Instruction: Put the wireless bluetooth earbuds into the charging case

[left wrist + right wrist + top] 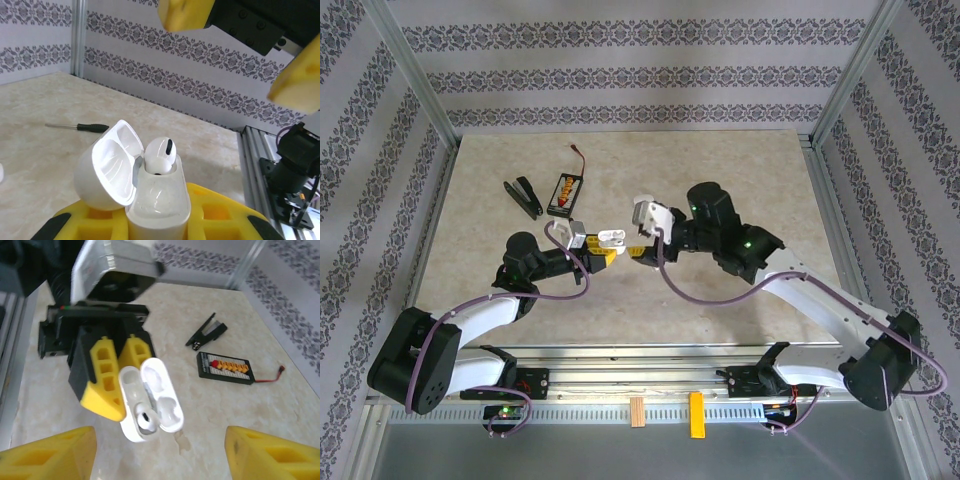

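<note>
The white charging case [159,202] stands upright between the yellow fingers of my left gripper [604,256], which is shut on it. Its lid [107,170] is swung open to the left. One white earbud [160,154] sits in the case's socket, head up with its dark vent showing. From the right wrist view the case [131,390] and the earbud [145,420] lie just beyond my right gripper [160,460]. That gripper is open, its yellow fingertips [50,455] wide apart with nothing between them, hovering over the case.
A black clip [524,196] and a black board with orange cells and a red wire [565,190] lie on the beige table behind the left arm. A slim tool with a black handle [77,127] lies further back. Metal rails [820,140] edge the table.
</note>
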